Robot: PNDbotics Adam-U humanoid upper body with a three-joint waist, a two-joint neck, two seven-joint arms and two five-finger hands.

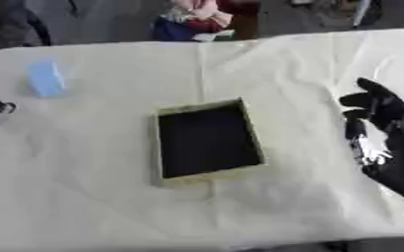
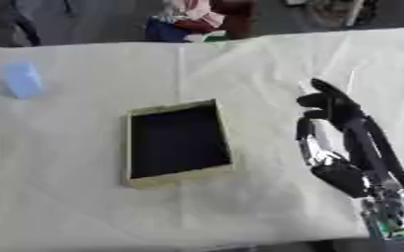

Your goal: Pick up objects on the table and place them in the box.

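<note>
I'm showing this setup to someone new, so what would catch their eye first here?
Probably the box in the middle of the pale table, its dark inside standing out against the cloth. Next, the black right hand at the right side, fingers open and holding nothing. A small blue object lies far off at the back left.

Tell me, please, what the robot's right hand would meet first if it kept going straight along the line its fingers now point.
The right hand is open, fingers aimed toward the table's far edge. Only bare white cloth lies ahead; the box and the blue object sit well off to its left. The way looks free, though its height is unclear.
</note>
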